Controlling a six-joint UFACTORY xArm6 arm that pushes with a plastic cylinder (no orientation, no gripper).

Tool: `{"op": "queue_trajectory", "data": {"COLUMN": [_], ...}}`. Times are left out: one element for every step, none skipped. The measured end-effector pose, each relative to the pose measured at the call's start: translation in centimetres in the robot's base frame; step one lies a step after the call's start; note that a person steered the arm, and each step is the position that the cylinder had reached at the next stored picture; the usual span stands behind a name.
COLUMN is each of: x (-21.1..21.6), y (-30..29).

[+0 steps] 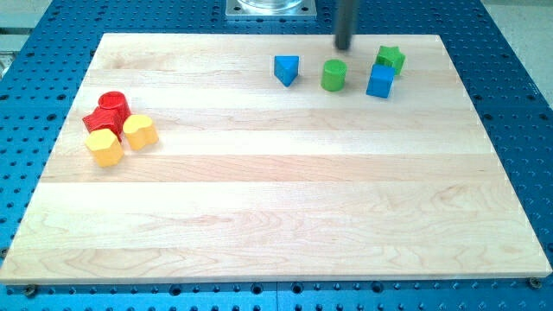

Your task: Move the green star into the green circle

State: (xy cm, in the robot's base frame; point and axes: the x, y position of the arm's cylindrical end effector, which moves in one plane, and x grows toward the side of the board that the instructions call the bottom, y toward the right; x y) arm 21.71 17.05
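So, near side of wooden board (276, 225) bare. Mid left: yellow blocks (121, 140) and red blocks (107, 112) clustered, irrelevant. Far right: blue triangle (287, 69), green circle (333, 75), blue cube (380, 81), green star (390, 59) touching cube's far side. My tip (344, 47) just beyond circle, touches nothing, holds nothing. Approach step, I judge. Next: get to star's right, push left past cube.

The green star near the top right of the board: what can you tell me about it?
The green star is a small, solid-looking block with a matte bright-green finish, lying flat on the wooden board near the view's top right. Its lower edge is partly hidden by the blue cube, which seems to touch it. The green cylinder sits apart to its left; my tip stands clear of it.
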Motion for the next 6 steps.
{"op": "queue_trajectory", "data": {"x": [3.4, 5.5, 7.2, 6.3, 6.3, 5.0], "y": [6.8, 4.4, -1.2, -3.7, -3.4, -4.2]}}
